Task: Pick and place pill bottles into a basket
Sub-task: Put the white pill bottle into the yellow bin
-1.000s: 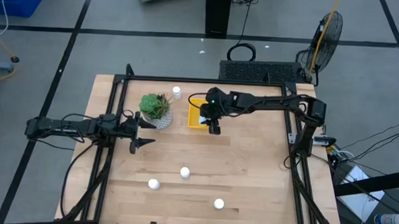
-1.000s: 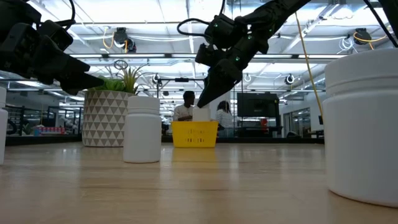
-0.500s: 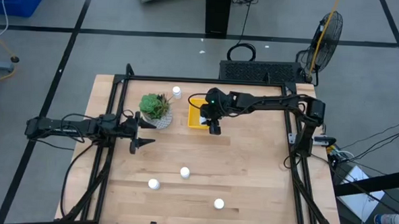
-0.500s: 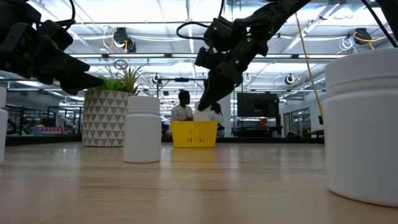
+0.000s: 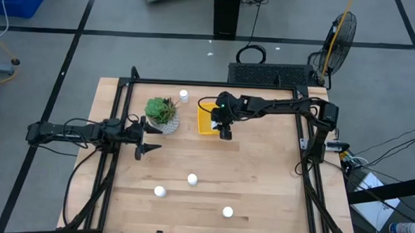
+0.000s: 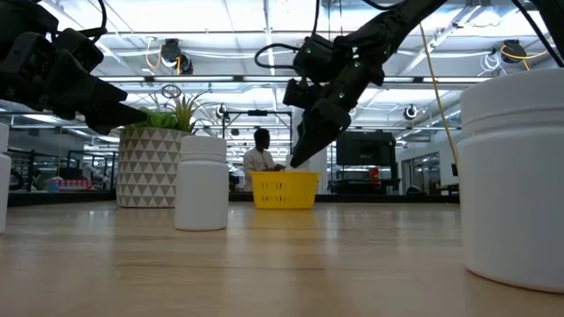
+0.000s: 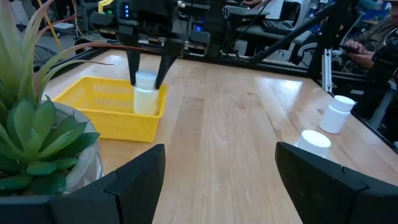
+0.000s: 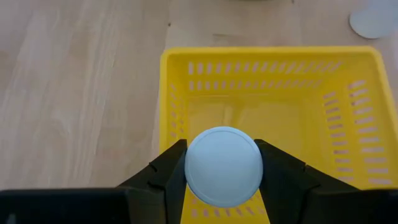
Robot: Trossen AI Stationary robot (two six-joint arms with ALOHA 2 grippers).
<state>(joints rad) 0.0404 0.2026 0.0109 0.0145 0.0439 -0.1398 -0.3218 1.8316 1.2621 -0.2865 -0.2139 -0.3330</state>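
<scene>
Desk: wooden desk [image 5: 261,175], lab floor around it.
Right jaws [image 8: 222,163]: pinching one pill bottle [image 8: 222,165] by its sides, I read it as poised over the near wall of the basket [image 8: 261,68].
Basket contents: bare ahead of the jaws.
Left jaws [image 7: 214,168]: spread, idle, succulent [image 5: 161,111] just beside.
Remaining bottles: four loose on desk [image 5: 184,95] [image 5: 192,178] [image 5: 160,191] [image 5: 227,212].
Progress: I judge first placement under way, none done.

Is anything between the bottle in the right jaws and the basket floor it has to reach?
Nothing visible. The right gripper is shut on a pill bottle over the near wall of the yellow basket. The basket floor ahead shows bare, and the succulent stands off to one side.
</scene>
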